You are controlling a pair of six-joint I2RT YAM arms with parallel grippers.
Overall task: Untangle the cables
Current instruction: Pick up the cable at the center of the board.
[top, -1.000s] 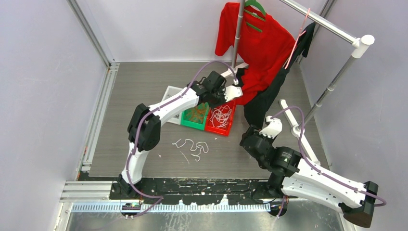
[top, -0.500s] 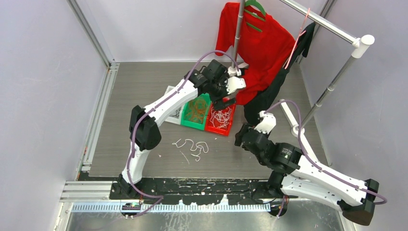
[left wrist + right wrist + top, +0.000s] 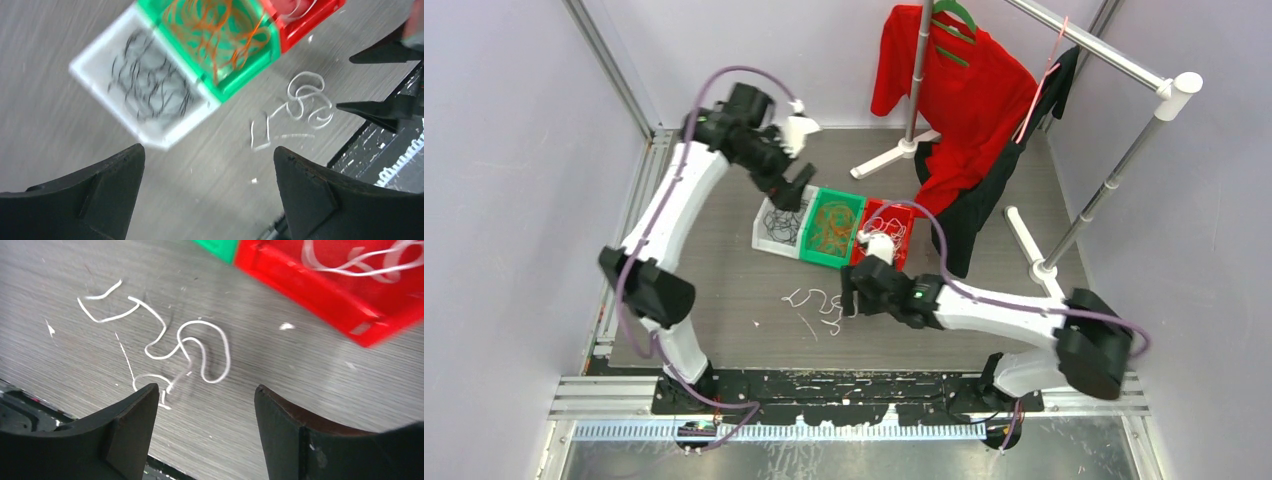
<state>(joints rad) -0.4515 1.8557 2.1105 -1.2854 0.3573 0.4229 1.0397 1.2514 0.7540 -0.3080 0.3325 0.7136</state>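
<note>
Loose white cables (image 3: 821,303) lie curled on the grey table in front of three bins; they also show as white cables (image 3: 186,346) and white cables (image 3: 305,102). The white bin (image 3: 762,232) holds black cables (image 3: 147,80), the green bin (image 3: 826,257) orange cables (image 3: 215,30), the red bin (image 3: 880,268) white ones. My left gripper (image 3: 796,188) hangs open and empty, high above the white bin's far side; open left gripper (image 3: 208,149). My right gripper (image 3: 848,297) is open and empty just right of the loose cables; open right gripper (image 3: 206,387).
A clothes rack (image 3: 1124,160) stands at the back right with a red garment (image 3: 954,90) and a black garment (image 3: 969,205) hanging close behind the red bin. The rack's white feet (image 3: 1024,235) rest on the table. The table's front edge (image 3: 824,375) is near the loose cables.
My left gripper opened and swung from over the red bin up and to the back left. My right arm reached left, from the table's right side to the loose white cables.
</note>
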